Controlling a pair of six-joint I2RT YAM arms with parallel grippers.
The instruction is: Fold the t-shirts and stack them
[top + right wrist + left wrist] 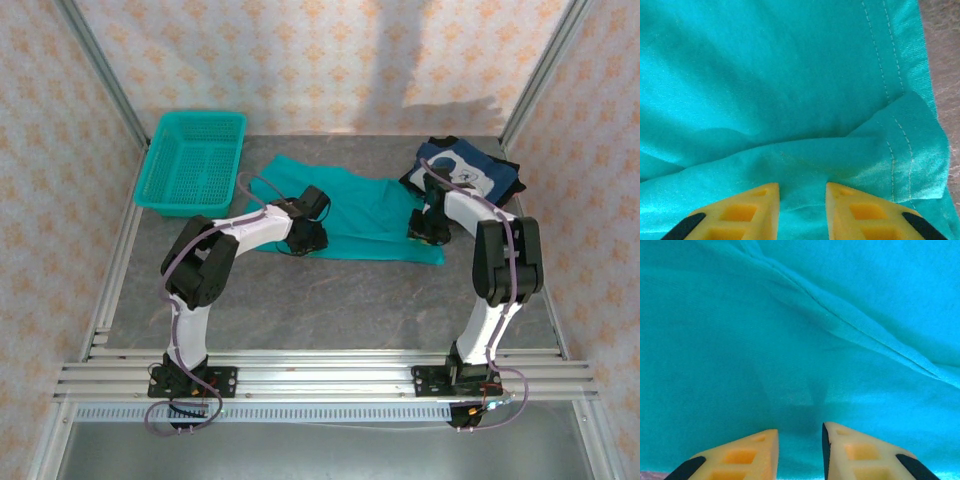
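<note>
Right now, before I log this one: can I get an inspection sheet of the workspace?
Surface: grey table.
Job's things: teal t-shirt spread mid-table; navy t-shirt in a compact heap, back right.
Clutter: mesh basket, back left.
Hands: left hand and right hand low on the teal t-shirt, fingers slightly apart; grip unclear.
Cables: cable along each arm, looped at the bases.
Surroundings: patterned walls, aluminium frame.

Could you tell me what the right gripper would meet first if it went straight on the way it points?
The teal shirt: the right gripper points straight at a raised fold beside the stitched hem. It looks very close, perhaps already touching, though depth is hard to judge.
</note>
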